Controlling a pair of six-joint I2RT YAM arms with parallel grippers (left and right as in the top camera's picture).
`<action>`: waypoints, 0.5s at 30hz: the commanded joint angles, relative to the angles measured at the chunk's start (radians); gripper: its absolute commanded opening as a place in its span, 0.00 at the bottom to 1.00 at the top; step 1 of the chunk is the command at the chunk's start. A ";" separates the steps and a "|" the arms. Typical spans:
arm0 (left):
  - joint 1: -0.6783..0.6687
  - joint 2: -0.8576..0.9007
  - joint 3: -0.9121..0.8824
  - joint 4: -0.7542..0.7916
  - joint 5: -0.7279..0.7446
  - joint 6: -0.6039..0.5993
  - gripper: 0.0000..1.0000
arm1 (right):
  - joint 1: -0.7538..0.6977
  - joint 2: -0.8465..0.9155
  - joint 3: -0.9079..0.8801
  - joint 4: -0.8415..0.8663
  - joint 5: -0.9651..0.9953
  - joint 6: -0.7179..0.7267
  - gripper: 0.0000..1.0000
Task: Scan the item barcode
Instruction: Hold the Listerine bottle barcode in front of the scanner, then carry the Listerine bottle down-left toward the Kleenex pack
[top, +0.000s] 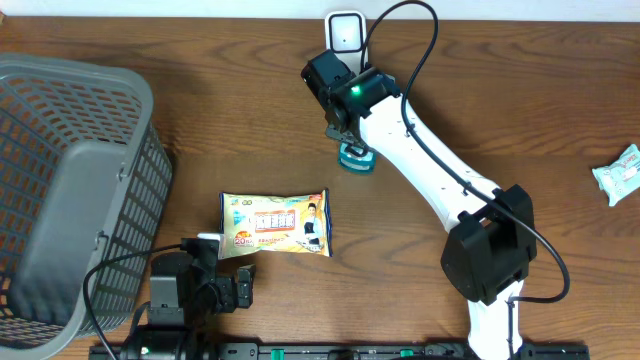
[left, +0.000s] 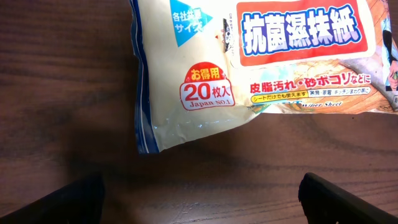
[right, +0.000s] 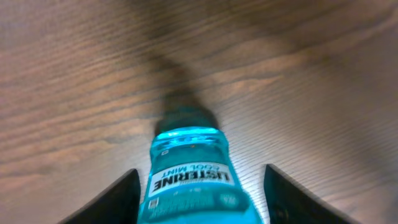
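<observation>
A small blue Listerine mouthwash bottle (top: 356, 158) is held upside down over the wooden table below the white scanner (top: 345, 30) at the back edge. My right gripper (top: 345, 125) hangs over it. In the right wrist view the bottle (right: 193, 186) sits between the two dark fingers (right: 112, 202), as the right gripper (right: 202, 199) begins to open. My left gripper (top: 225, 262) rests near the front edge, open wide. In its wrist view the left gripper (left: 202, 199) is empty, and a yellow wet-wipes packet (left: 261, 74) lies just ahead.
The wipes packet (top: 276, 223) lies flat at the table's middle front. A grey mesh basket (top: 60, 180) fills the left side. A small pale green packet (top: 620, 172) lies at the right edge.
</observation>
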 joint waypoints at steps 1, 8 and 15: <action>0.002 -0.002 0.005 0.000 0.009 0.006 0.99 | -0.003 -0.050 0.045 -0.010 0.026 -0.098 0.73; 0.002 -0.002 0.005 0.000 0.009 0.006 0.99 | -0.015 -0.153 0.063 -0.005 0.017 -0.254 0.97; 0.002 -0.002 0.005 0.000 0.009 0.006 0.99 | -0.014 -0.163 0.063 -0.113 -0.138 -0.447 0.99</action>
